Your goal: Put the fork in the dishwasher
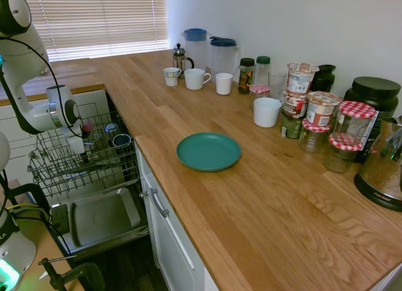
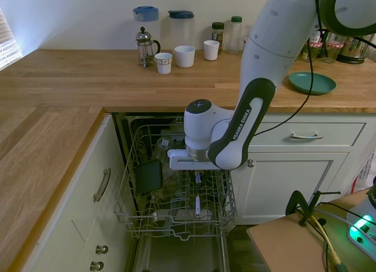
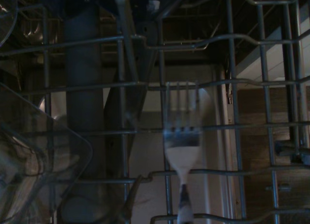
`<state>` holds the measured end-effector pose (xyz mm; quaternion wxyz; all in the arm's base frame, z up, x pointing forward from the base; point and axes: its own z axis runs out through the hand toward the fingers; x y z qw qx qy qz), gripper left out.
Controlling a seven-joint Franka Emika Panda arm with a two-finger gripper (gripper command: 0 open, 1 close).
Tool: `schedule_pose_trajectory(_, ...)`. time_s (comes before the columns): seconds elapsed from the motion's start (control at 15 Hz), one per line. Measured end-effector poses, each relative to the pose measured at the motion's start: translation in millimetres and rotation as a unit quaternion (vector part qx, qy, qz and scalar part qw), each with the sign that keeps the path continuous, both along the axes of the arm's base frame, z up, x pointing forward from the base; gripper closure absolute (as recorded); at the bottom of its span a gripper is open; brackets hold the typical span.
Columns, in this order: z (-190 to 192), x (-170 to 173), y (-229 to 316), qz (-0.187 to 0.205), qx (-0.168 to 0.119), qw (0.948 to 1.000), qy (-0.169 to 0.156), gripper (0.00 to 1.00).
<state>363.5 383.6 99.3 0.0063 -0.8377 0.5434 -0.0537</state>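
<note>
Gripper (image 2: 197, 179) low in the dishwasher (image 2: 176, 216) rack, above the fork (image 2: 197, 206) among wires, first exterior view: teal plate (image 1: 208, 151) on counter, jars behind, second exterior view: arm lettered FRANKA EMIKA, wrist view: fork tines against rack wires.

Directly under the white arm's pincer (image 2: 197, 179) we see the silvery fork (image 2: 197, 206), its tines a pale blur in the wrist view, and around it the dishwasher's (image 2: 176, 225) grey wire rack. Well away from the pincer, the honey-brown wood-grain counter (image 1: 251, 209) carries a teal plate (image 1: 208, 151), white mugs (image 1: 196, 78) and jars with red-and-white checked lids (image 1: 357, 109).
</note>
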Motion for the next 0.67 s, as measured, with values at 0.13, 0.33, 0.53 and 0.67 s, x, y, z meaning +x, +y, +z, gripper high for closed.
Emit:
schedule_pose_trajectory(0.13,1.8,-0.4,1.3,0.001,0.001,1.0000,-0.002,0.00)
schedule_pose_trajectory(0.33,23.6,-3.6,7.6,0.005,0.002,1.0000,-0.007,0.00)
schedule_pose_trajectory(0.53,64.9,-22.1,15.7,0.006,-0.002,0.9999,-0.013,0.00)
schedule_pose_trajectory(0.67,94.4,-29.4,15.5,0.001,-0.005,0.9998,-0.018,0.00)
